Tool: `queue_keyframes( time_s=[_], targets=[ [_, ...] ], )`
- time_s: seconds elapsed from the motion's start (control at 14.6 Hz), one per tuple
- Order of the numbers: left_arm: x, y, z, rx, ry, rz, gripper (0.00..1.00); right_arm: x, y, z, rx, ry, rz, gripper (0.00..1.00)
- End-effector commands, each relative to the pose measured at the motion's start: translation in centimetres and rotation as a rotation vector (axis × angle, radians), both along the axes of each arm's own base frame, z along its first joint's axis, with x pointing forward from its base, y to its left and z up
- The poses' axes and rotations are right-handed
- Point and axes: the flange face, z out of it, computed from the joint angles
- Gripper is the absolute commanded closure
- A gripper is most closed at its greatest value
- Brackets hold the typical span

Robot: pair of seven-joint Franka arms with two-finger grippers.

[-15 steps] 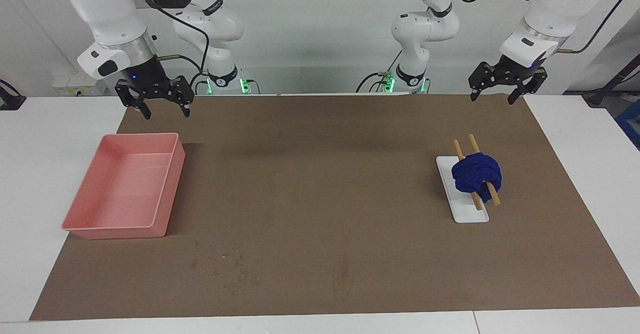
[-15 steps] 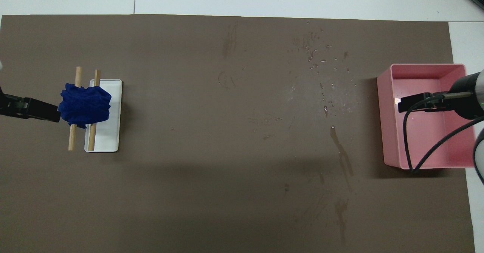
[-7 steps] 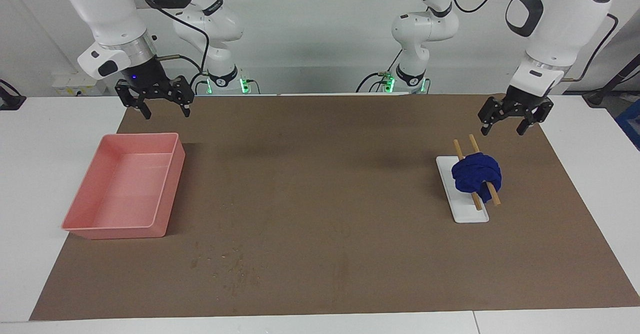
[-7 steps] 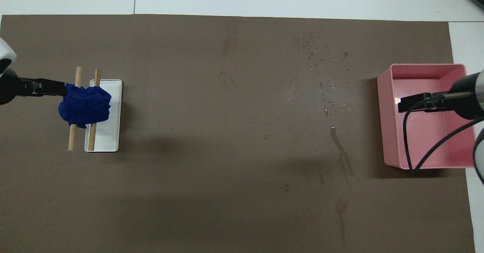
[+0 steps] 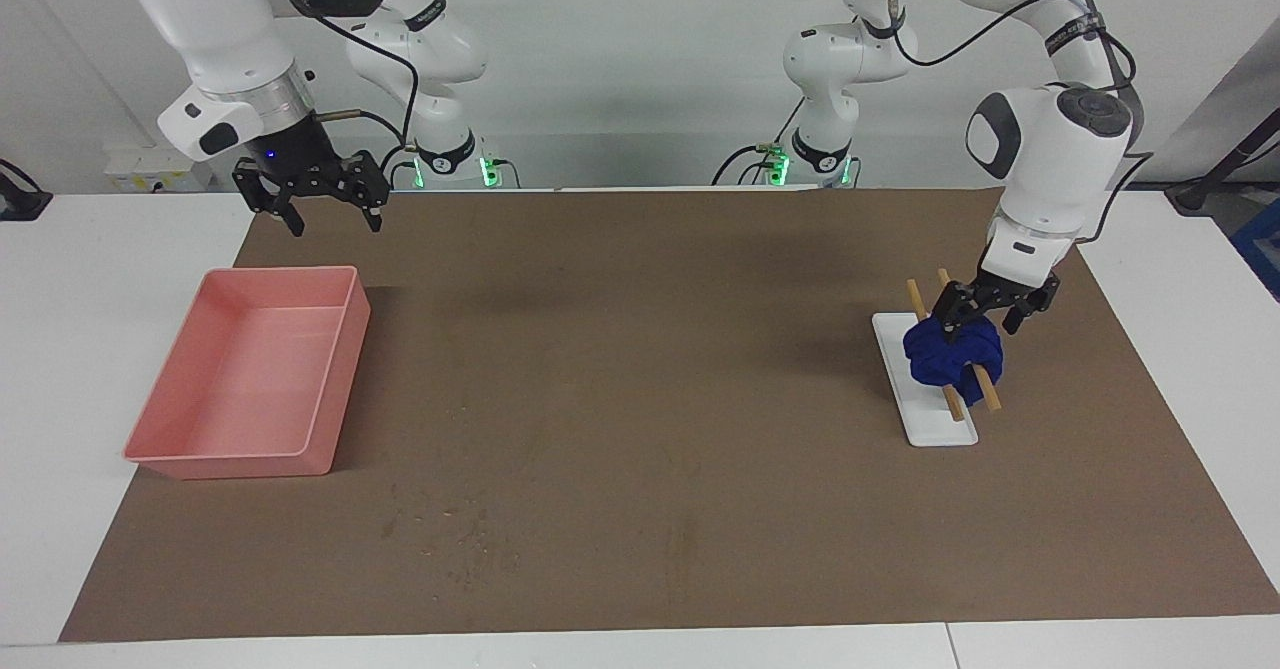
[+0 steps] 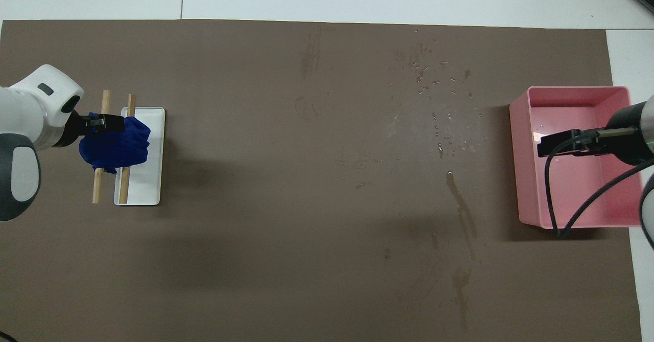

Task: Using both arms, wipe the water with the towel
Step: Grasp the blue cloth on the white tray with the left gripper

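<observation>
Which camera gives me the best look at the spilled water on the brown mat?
The overhead view. There the water shows as bright scattered droplets plus a darker streak running toward the robots, beside the pink plastic tray. The facing view shows only faint specks on the brown mat, so its extent is hard to judge there.

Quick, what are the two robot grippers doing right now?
Left gripper: open, fingers spread right over the towel, not holding it yet.
Right gripper: open, holding nothing, waiting above the table near the pink tray.
</observation>
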Motion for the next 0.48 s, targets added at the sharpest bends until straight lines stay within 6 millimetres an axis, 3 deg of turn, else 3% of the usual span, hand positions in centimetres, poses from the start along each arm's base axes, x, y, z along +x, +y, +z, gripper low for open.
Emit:
queue_keyframes(
  time_s=[0.0, 0.07, 0.14, 0.21, 0.41],
  targets=[
    [-1.0, 0.0, -1.3, 0.013, -0.012, 0.031, 0.07, -0.8, -1.0, 0.4, -0.019, 0.006, 0.015, 0.0],
    [-1.1, -0.1, -1.4, 0.008, -0.006, 0.06, 0.42, -0.8, -1.0, 0.4, -0.019, 0.007, 0.014, 0.0],
    [-1.1, -0.3, -1.4, 0.006, -0.002, 0.073, 0.83, -0.9, -0.9, 0.4, -0.019, 0.006, 0.017, 0.0],
    [-1.0, -0.3, -1.1, 0.007, 0.003, 0.072, 1.0, -0.8, -0.8, 0.4, -0.019, 0.007, 0.018, 0.0],
    [-0.6, 0.1, -0.3, 0.013, 0.016, 0.075, 1.0, -0.9, -1.0, 0.4, -0.019, 0.006, 0.015, 0.0]
  ],
)
